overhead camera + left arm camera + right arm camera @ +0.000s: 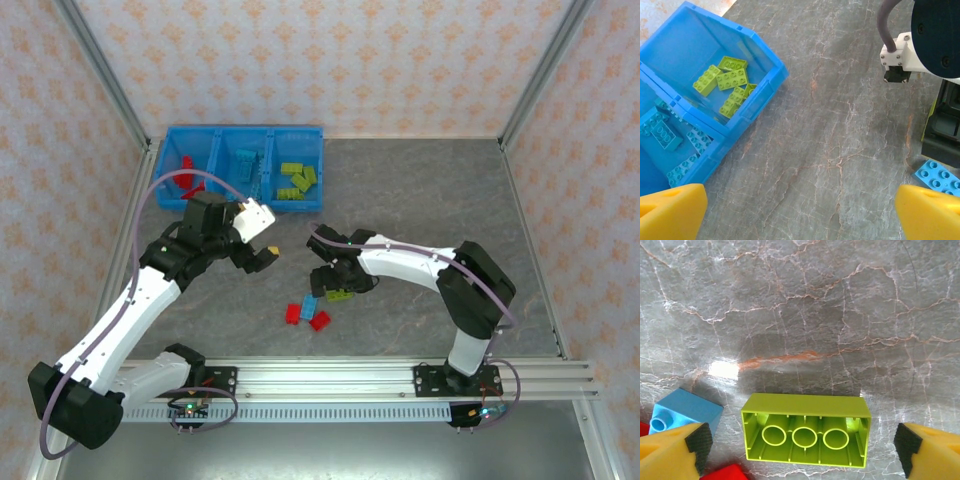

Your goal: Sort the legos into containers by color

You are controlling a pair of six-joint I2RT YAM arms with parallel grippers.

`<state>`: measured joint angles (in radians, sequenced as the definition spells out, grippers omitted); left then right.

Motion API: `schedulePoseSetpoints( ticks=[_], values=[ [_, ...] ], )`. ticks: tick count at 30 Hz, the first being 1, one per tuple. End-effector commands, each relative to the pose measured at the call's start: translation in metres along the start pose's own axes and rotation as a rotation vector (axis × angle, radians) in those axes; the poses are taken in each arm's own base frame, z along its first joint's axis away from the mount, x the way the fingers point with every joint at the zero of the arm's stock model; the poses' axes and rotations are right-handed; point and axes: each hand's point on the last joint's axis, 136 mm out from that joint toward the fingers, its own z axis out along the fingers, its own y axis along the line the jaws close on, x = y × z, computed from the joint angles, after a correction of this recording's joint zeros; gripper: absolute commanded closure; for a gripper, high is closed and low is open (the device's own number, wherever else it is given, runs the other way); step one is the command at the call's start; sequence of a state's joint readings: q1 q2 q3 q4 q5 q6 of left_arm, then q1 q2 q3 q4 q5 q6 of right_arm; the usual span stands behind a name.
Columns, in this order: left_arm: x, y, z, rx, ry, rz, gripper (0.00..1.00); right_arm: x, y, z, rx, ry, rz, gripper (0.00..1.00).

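The blue bin [245,165] stands at the back left; its compartments hold red legos [188,180], light blue legos [247,165] and yellow-green legos [297,180]. My left gripper [262,257] hovers open over bare table in front of the bin, its fingers [670,212] wide apart with nothing between them. My right gripper [335,278] is open, low over the loose pile. A yellow-green brick [806,430] lies upside down, hollow underside towards the camera, between the right fingertips [927,450] with a gap on each side.
Beside the green brick [340,295] lie a light blue brick [309,302] and two red bricks [293,313] [320,321]. The light blue brick [685,412] sits close to the left-hand finger. The bin's corner [765,85] is near the left gripper. Patterned walls enclose the table.
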<state>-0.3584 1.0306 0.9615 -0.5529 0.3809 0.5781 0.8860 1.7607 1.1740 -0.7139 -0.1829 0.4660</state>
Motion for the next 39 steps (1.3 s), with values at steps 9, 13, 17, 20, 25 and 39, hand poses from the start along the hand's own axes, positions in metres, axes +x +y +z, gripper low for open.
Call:
schedulePoseSetpoints(
  ticks=[9, 13, 17, 20, 25, 39],
  values=[
    [0.004, 0.000, 0.004, -0.005, 0.010, 0.038, 0.03, 0.012, -0.010, 0.028, 0.074, 0.072, -0.042, 0.27],
    [0.006, 0.003, 0.005, -0.018, 0.020, 0.039, 0.03, 0.000, -0.011, 0.010, 0.079, 0.001, -0.034, 0.46],
    [0.004, 0.008, 0.002, -0.054, 0.014, 0.033, 0.02, -0.032, -0.004, -0.035, 0.021, -0.172, -0.011, 0.49],
    [0.000, 0.025, -0.003, -0.149, -0.005, 0.001, 0.02, -0.077, -0.003, -0.082, -0.017, -0.385, 0.001, 0.50],
    [-0.008, 0.056, -0.017, -0.339, -0.055, -0.086, 0.00, -0.186, -0.004, -0.144, -0.001, -0.754, 0.018, 0.50],
    [0.003, 0.074, -0.020, -0.465, -0.029, -0.108, 0.00, -0.361, 0.041, -0.102, 0.053, -0.844, -0.088, 0.48]
  ],
)
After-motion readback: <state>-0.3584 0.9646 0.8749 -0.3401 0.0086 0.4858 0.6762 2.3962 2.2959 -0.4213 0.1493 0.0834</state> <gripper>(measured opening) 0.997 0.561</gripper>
